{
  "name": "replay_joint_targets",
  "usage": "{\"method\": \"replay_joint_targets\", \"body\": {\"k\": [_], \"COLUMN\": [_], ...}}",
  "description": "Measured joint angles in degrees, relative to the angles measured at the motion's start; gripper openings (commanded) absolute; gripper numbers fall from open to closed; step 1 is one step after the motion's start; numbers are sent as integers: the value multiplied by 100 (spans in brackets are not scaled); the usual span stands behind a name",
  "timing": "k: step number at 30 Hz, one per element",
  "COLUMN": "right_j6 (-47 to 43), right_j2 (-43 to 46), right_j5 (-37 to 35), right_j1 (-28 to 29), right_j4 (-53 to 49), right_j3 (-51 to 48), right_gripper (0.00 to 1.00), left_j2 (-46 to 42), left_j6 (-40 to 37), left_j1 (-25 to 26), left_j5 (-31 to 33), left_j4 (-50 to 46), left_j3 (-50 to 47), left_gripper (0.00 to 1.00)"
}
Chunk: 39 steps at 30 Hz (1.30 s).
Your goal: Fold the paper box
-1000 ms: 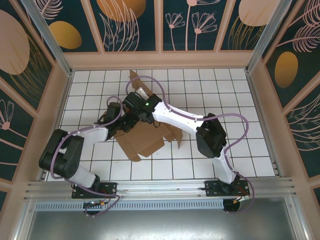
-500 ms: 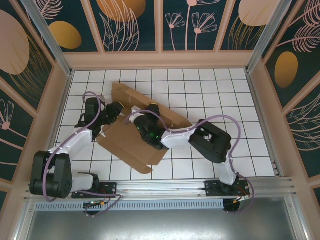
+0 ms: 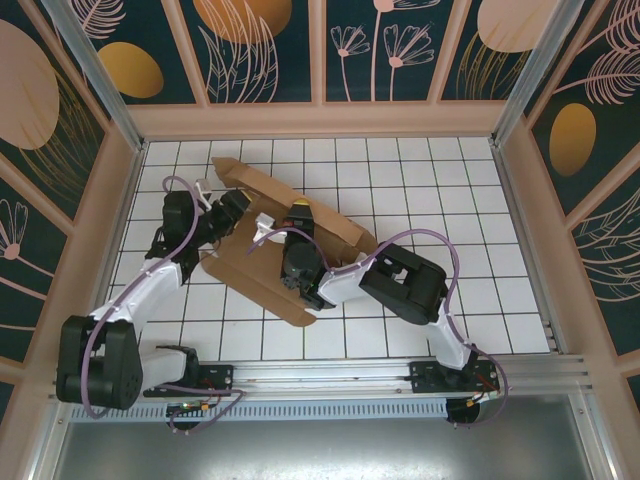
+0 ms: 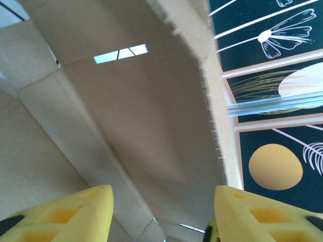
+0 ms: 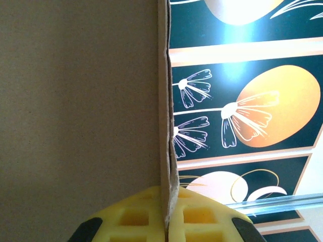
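Resting on white tiled counter (image 3: 480,200), brown paper box (image 3: 250,270) lies partly folded, left of counter's middle. Right arm (image 3: 400,285) reaches over box from its near right side, right jaws clamped on box's thin cardboard edge. Left arm (image 3: 150,280) meets box's left side, left jaws apart, box panel just beyond them. Flower-patterned wall (image 3: 320,50) stands well past box's far edge.
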State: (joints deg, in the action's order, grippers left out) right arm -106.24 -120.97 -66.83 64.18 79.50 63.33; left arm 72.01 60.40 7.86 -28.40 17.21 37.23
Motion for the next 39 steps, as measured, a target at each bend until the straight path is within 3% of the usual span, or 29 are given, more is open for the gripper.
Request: {"method": "replay_joint_targets", "body": {"k": [15, 20, 28, 33, 39], "right_j6": [177, 219, 363, 498, 656], "right_j2": [-11, -17, -20, -20, -20], "right_j5": [-4, -7, -7, -2, 0], "right_j1": [4, 4, 4, 4, 4], "right_j4": [-127, -186, -341, -466, -658], "right_j3": [0, 0, 4, 4, 4], "right_gripper": [0, 0, 0, 0, 0], "left_j2": [164, 774, 1434, 1613, 1937], "left_j6": [527, 929, 1213, 1259, 1397], "left_j1": [0, 0, 0, 0, 2], "left_j5": [-297, -490, -568, -570, -595], "left_j4": [2249, 3067, 3388, 3578, 3727], "left_j3": [-616, -592, -352, -120, 28], "left_gripper": [55, 57, 56, 52, 36]}}
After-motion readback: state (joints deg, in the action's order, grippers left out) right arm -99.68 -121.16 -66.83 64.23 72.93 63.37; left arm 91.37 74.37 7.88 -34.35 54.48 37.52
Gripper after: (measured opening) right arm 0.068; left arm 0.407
